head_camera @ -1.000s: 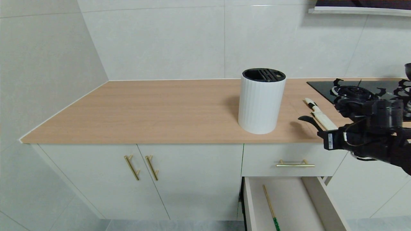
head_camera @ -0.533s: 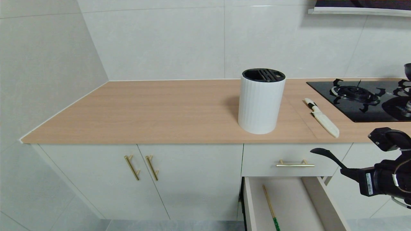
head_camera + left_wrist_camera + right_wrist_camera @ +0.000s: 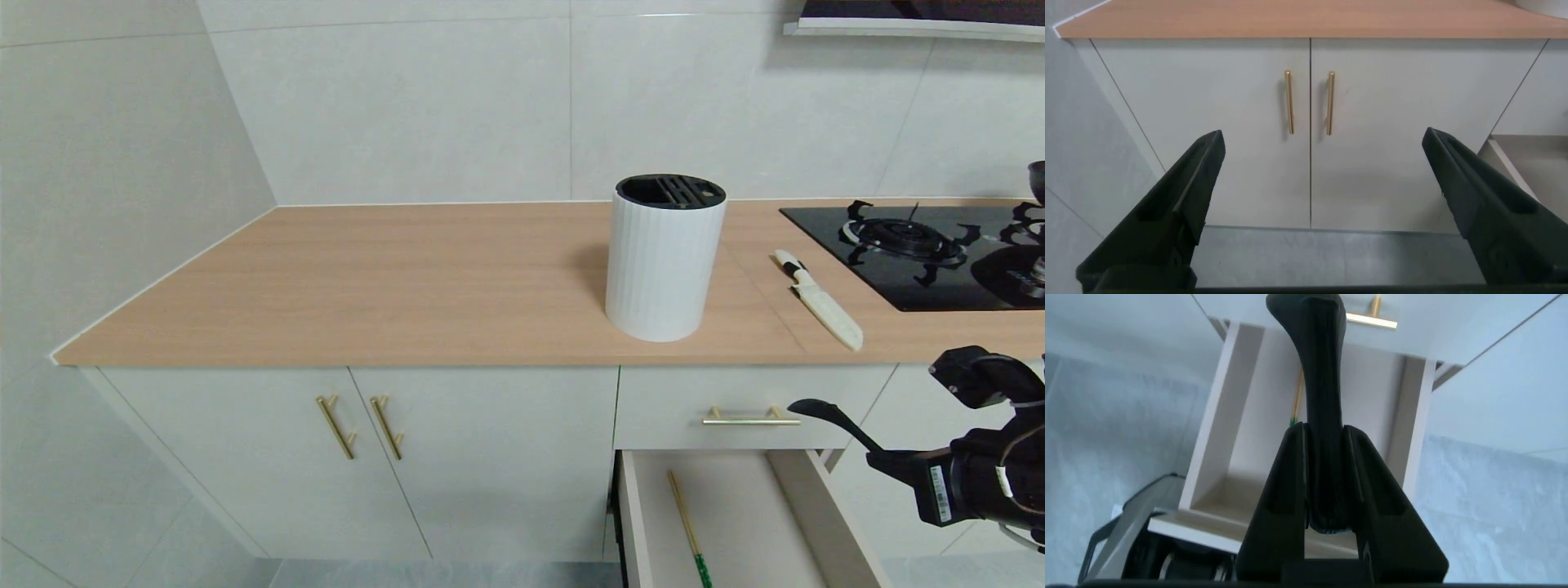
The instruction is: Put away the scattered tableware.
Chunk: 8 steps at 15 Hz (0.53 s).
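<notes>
My right gripper (image 3: 890,459) is shut on the handle of a black spoon (image 3: 820,408), held out in front of the cabinet, above the right side of the open drawer (image 3: 739,506). In the right wrist view the spoon (image 3: 1319,384) runs out from between the fingers (image 3: 1282,490), bowl end over the drawer (image 3: 1261,449). A pair of chopsticks (image 3: 687,527) lies in the drawer. A white-bladed knife (image 3: 819,300) rests on the wooden counter (image 3: 408,286), right of the ribbed white utensil holder (image 3: 664,257). My left gripper (image 3: 1323,143) hangs open, low before the cabinet doors.
A black gas hob (image 3: 922,237) takes up the counter's far right. A shut drawer with a gold handle (image 3: 751,420) sits above the open one. Two cabinet doors with gold handles (image 3: 1308,102) stand left of the drawers. The counter's left half is bare wood.
My right arm has drawn back from the counter, carrying the black spoon. The knife is now uncovered.
</notes>
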### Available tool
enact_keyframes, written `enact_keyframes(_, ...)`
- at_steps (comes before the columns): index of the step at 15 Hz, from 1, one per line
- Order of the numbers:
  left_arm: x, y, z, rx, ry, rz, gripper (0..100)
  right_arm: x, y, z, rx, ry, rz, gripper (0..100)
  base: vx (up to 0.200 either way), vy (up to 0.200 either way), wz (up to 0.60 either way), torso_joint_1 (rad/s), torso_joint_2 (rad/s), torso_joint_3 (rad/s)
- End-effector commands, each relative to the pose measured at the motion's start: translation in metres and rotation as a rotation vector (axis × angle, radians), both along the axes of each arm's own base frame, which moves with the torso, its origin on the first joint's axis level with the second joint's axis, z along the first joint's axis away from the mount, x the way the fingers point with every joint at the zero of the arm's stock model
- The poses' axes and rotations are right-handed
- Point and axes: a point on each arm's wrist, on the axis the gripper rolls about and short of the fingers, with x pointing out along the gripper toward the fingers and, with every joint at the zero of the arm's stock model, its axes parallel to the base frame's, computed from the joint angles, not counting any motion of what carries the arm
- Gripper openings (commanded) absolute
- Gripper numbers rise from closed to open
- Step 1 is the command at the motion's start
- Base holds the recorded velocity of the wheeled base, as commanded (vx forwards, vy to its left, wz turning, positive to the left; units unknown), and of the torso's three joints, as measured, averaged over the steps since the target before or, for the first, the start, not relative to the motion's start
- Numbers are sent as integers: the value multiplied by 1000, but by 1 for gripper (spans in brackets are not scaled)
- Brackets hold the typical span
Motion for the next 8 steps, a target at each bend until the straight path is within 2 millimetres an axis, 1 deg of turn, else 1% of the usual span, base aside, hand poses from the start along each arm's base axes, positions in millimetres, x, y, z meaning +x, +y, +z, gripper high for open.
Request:
enact_keyframes(1,0,0,0,-1,0,1,100,4,1,-5,-5,26,0,0,0,0,0,0,0,0)
enact_keyframes(5,0,0,0,-1,0,1,100,7,1,-11,-10,57,-1,0,0,0,0,0,0,0)
enact_keyframes(8,0,0,0,1,0,1,100,7,1,-12,-11,61,-1,0,0,0,0,0,0,0)
